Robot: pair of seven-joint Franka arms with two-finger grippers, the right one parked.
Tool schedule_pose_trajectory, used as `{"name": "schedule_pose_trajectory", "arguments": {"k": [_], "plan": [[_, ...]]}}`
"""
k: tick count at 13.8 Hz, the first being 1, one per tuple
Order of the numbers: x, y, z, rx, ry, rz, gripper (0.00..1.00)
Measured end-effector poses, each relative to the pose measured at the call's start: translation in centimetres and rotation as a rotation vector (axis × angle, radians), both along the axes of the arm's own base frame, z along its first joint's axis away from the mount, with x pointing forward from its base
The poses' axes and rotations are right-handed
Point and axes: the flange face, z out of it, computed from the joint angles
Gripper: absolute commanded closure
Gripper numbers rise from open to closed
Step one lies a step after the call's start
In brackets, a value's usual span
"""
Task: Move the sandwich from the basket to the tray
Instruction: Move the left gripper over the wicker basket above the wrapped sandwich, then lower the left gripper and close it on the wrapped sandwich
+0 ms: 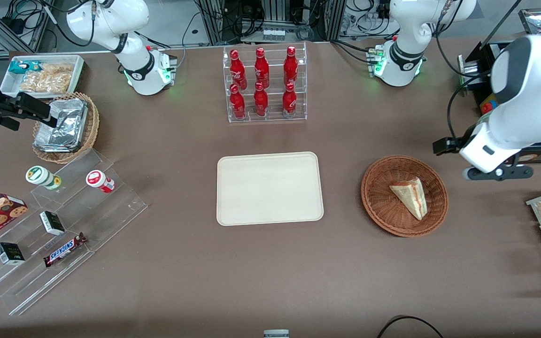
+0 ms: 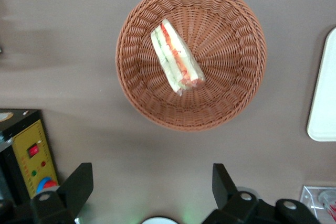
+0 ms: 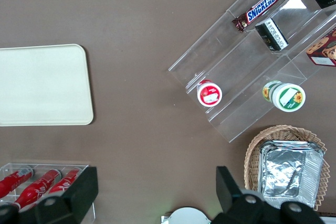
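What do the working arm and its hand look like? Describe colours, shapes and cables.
The left arm is glossy white with rounded shells and dark grey joint caps. A black cable loops beside it. Its hand is white, with two black wedge-shaped fingers standing open, above the table beside the basket.

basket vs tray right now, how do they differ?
Shape: the basket is round, the tray a rectangle with rounded corners.
Look: the basket is reddish-brown woven wicker, the tray smooth cream-beige.
Contents: the basket holds the sandwich; the tray holds nothing.
Position: the basket lies toward the working arm's end of the table, the tray mid-table.
Shared: both are shallow and sit flat on the brown table. The end effector hangs open, off the basket's rim.
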Motion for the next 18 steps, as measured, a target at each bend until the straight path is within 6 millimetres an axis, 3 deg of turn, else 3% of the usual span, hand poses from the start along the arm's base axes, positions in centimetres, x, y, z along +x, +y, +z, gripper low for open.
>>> {"name": "schedule_pose_trajectory", "arguments": {"k": [6, 10, 18], "plan": [[-1.1, 0.0, -8.7, -0.006, -0.064, 0.032, 0.00], [-2.5, 0.0, -13.6, -0.005, -0.143, 0.161, 0.00], [-2.7, -0.2, -17.3, -0.004, -0.175, 0.571, 0.00]]}}
